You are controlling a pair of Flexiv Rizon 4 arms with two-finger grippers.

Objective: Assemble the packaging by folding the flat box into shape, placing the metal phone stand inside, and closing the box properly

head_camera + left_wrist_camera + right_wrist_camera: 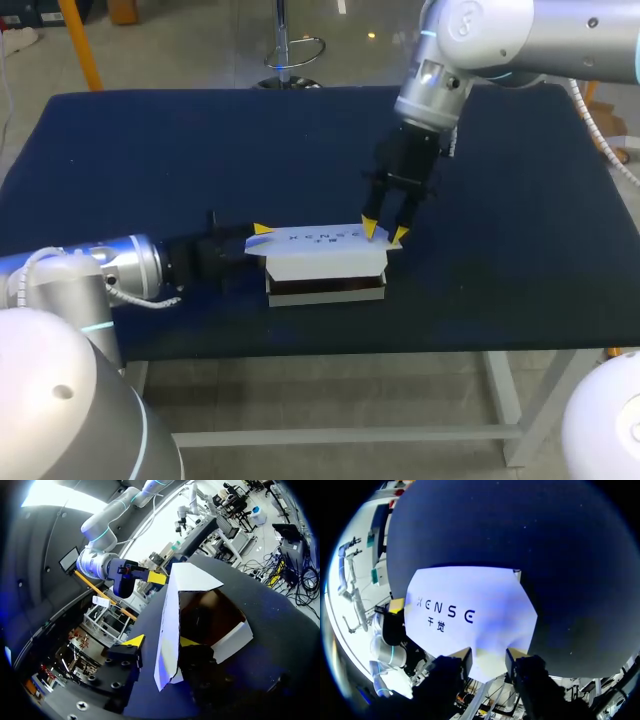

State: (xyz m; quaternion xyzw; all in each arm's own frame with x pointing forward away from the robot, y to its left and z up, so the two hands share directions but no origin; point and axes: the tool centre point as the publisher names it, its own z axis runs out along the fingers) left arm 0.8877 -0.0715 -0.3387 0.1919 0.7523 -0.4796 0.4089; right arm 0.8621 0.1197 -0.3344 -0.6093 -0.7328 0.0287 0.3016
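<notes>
**Left gripper [160,641] straddles the lid [170,612] of the box [230,640]**

Its 2 fingers stand spread, 1 outside the white lid, 1 inside the box, pinching nothing. I see the box near the middle of the table [150,160], lid partly open, brown interior holding a dark shape [196,621] I cannot identify. Right gripper [385,232] hangs above, 2 tips spread, touching the lid's right end.

Matt white cardboard box [325,262] on a dark cloth-covered table [520,260].

Robotics lab: 2 robot arms [520,30] at a table [150,150].
</notes>
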